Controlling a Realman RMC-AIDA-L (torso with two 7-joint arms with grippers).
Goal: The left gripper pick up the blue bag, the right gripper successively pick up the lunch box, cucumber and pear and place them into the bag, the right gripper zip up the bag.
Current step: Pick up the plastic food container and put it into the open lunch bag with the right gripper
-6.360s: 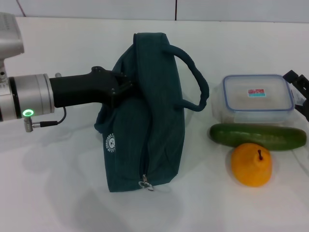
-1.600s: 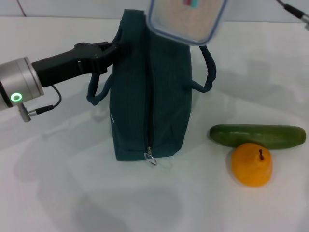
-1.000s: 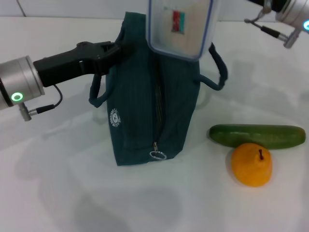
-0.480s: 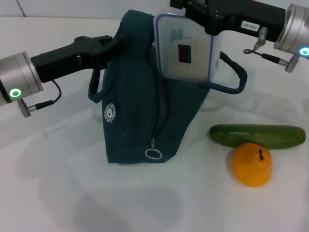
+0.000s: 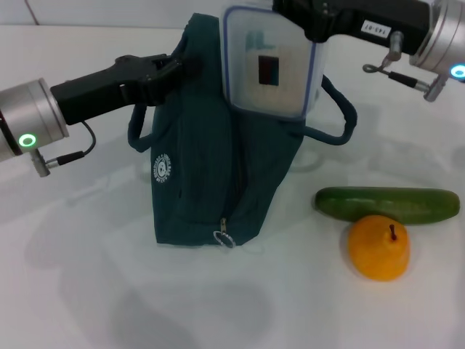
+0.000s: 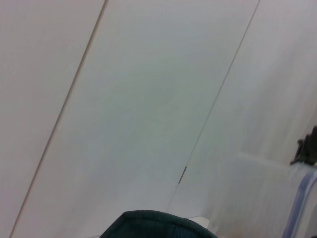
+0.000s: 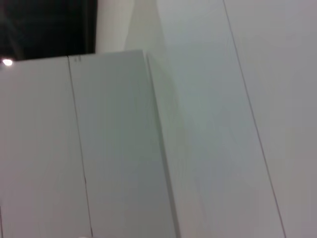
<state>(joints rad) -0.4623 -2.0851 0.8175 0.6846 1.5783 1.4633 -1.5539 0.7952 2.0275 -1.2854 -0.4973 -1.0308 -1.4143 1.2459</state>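
Note:
The blue bag stands upright on the white table, its ring zipper pull low at the front. My left gripper comes in from the left and is shut on the bag's upper edge by a handle. My right gripper reaches in from the upper right, shut on the lunch box, which hangs on edge over the bag's top with its lower part against the fabric. The cucumber and the pear lie to the right. The left wrist view shows teal bag fabric and the lunch box.
The bag's far handle loops out to the right, above the cucumber. White table spreads in front and to the left. The right wrist view shows pale wall panels and a dark area with a light at the upper left.
The lunch box has left the table in my right gripper and come over the bag. In the last half second it rose slightly and moved left, and the bag's base shifted.

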